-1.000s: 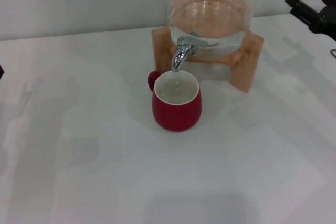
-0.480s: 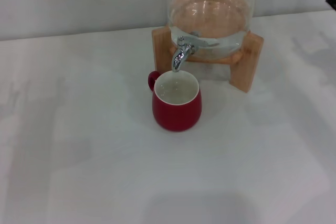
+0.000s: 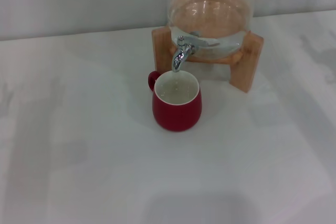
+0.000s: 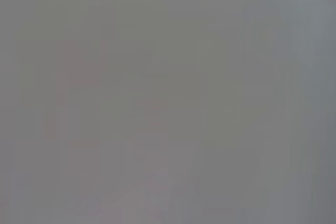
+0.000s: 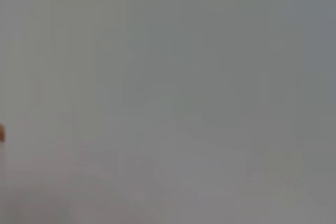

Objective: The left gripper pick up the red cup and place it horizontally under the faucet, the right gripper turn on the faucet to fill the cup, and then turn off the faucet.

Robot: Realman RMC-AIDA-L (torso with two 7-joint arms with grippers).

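Cup (image 3: 177,109) stands upright on the table (image 3: 79,156), right under the faucet (image 3: 181,56) spout, handle toward the jar (image 3: 209,19) and its stand (image 3: 252,61). Neither gripper shows, so I can't tell their finger state.

the red cup (image 3: 177,111) looks like smooth, shiny clay with a dark red glaze outside and a white glaze inside. the faucet (image 3: 181,53) is bright, shiny metal, like a mirror. the jar (image 3: 209,17) behind it is clear glass, smooth and glossy, with soft glints of light on it. the stand (image 3: 253,61) under the jar is pale wood with a dull, plain finish. the table (image 3: 79,156) is white and smooth, with a soft, matt look and only faint shadows on it.
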